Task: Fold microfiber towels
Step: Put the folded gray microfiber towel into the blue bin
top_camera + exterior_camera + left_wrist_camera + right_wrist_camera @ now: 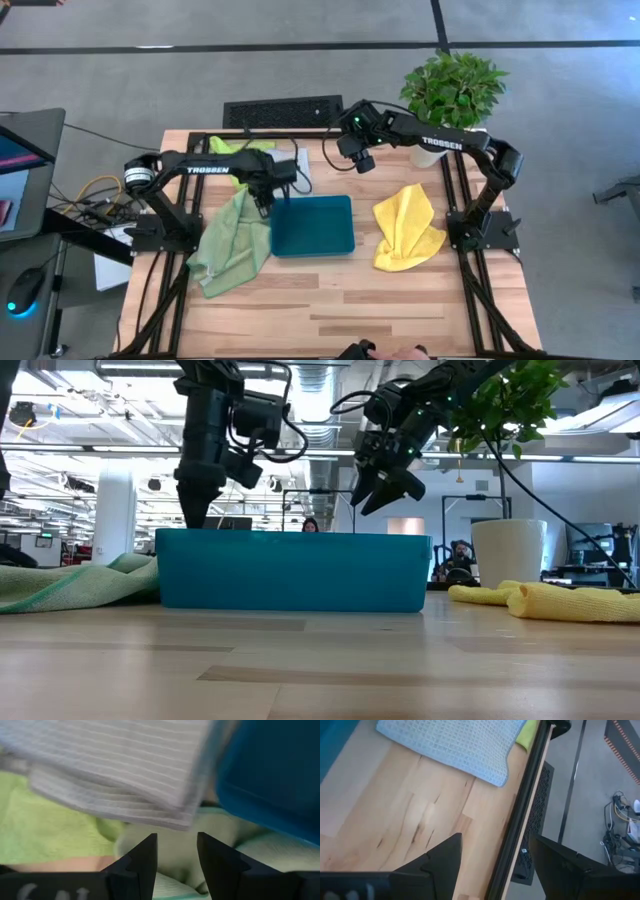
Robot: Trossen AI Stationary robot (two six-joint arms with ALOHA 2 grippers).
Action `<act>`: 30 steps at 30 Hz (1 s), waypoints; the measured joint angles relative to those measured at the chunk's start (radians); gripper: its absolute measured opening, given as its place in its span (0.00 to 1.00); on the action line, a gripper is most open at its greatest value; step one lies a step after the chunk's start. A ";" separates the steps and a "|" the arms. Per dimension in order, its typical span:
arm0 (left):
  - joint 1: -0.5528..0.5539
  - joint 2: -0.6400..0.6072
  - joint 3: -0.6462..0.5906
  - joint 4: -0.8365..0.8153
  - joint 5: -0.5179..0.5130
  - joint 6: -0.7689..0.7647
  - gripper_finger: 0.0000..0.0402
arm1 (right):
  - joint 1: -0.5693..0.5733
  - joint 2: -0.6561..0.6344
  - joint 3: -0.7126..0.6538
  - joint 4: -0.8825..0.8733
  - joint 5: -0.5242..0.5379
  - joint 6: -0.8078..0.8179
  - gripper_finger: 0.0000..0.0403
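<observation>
The pale sage green towel (pixel 232 245) lies crumpled on the table, left of the teal tray (pixel 312 225). My left gripper (pixel 262 200) is open and points down over the towel's far part (pixel 175 832), beside the tray's far-left corner; in the low view (pixel 195 510) the tray hides its tips. A folded light grey towel (pixel 125 765) lies just beyond it, near the far edge (pixel 450 745), with the lime green towel (pixel 237 146) beside it. The yellow towel (pixel 408 232) lies bunched right of the tray. My right gripper (pixel 356 157) hangs open and empty above the far edge (pixel 385 485).
A potted plant (pixel 455 90) stands at the far right corner, its white pot (pixel 505 555) behind the yellow towel. A black perforated panel (pixel 283 110) lies beyond the far edge. Bare wood (pixel 350 310) shows along the near side. A person's hands (pixel 385 350) show at the near edge.
</observation>
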 joint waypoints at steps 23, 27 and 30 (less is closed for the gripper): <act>-0.048 0.001 -0.013 0.046 0.001 0.363 0.32 | 0.061 0.000 0.001 -0.034 -0.002 0.000 0.63; -0.048 0.001 -0.013 0.047 -0.028 0.363 0.32 | 0.070 0.000 0.001 -0.034 -0.001 0.000 0.63; -0.047 0.001 -0.013 0.047 -0.033 0.370 0.34 | 0.070 0.000 0.001 -0.034 0.000 0.000 0.63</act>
